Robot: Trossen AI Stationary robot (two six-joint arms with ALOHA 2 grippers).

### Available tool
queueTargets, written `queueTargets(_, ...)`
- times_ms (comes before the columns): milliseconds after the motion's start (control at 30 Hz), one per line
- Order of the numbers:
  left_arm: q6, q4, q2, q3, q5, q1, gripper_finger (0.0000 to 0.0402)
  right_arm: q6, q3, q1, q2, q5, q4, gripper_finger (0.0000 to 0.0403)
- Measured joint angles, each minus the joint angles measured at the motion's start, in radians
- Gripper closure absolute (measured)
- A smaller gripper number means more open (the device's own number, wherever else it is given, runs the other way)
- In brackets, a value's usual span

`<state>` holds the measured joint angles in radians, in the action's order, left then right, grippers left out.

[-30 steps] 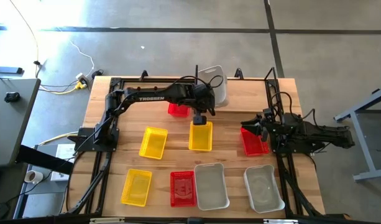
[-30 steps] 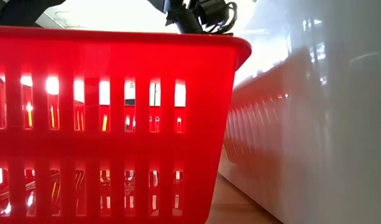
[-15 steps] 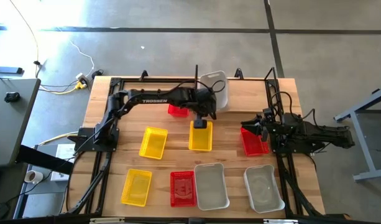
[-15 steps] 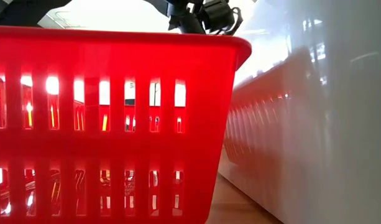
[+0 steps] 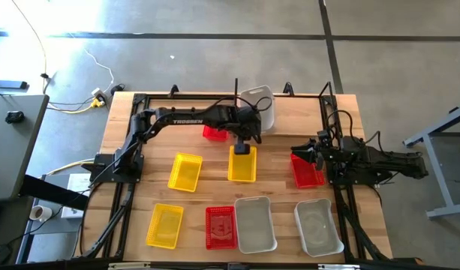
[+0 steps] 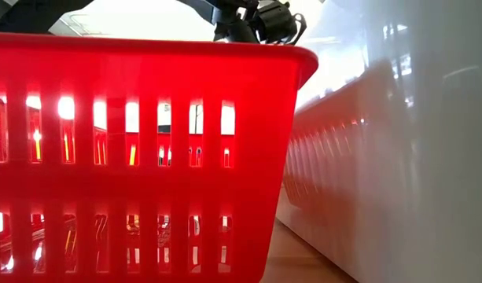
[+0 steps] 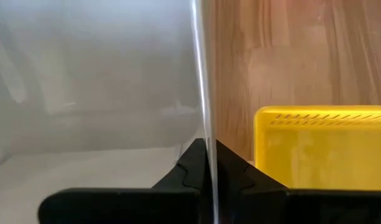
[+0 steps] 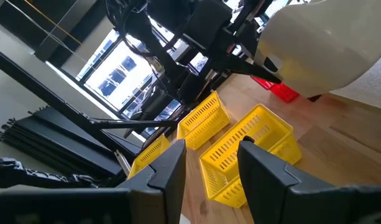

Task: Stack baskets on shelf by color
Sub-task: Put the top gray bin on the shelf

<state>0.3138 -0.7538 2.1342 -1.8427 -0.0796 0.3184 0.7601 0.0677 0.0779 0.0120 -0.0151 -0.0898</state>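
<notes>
Clear plastic fills your left claw [image 5: 252, 133]: it pinches the rim of a whitish basket [image 5: 261, 106], held tilted beyond a yellow basket [image 5: 242, 163]. Your right claw [image 5: 303, 154] waits spread, over a red basket [image 5: 305, 172] on the surface [image 5: 290, 191].

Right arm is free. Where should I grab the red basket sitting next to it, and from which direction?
Pinch the thin rim wall of the red basket, probably at the end nearest the open right gripper. Come straight down from above, one finger inside and one outside: it sits upright, open top up and empty, and the whole basket looks too wide to span.
</notes>
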Motion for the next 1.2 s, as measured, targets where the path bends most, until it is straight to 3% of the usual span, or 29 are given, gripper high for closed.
queueTargets(533,0.002,0.005,0.001,0.000,-0.045,0.000,0.0357,0.000,0.000,0.000,0.000,0.000,0.000,0.0273)
queueTargets(967,-0.008,-0.007,-0.006,0.000,-0.132,-0.021,0.0355,0.036,0.000,0.000,0.000,0.000,0.001,0.0273)
queueTargets(1200,-0.025,-0.037,-0.016,-0.085,-0.178,-0.047,0.0355,0.054,0.004,0.000,0.001,-0.003,0.004,0.0273)
